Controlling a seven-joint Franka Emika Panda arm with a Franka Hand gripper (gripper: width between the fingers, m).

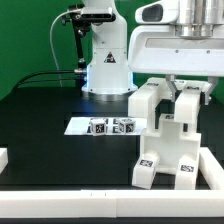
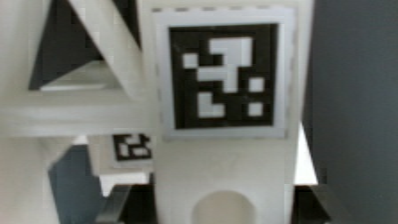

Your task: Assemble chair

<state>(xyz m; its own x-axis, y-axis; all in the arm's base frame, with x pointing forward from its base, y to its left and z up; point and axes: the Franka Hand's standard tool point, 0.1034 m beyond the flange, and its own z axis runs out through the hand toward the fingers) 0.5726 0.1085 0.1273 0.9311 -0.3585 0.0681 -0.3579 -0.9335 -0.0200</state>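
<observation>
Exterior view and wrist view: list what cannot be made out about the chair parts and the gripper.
1. Exterior view: the gripper blends into the white blocky plastic chair assembly, though it holds a part.
2. Exterior view: patterns on the thin flat white marker board are too small to read.
3. Wrist view: the white slab with the large black-and-white tag is blurred and cut off by the frame.

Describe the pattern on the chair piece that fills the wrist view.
White chair piece carrying a black-and-white square tag; it shows best in the wrist view.
</observation>
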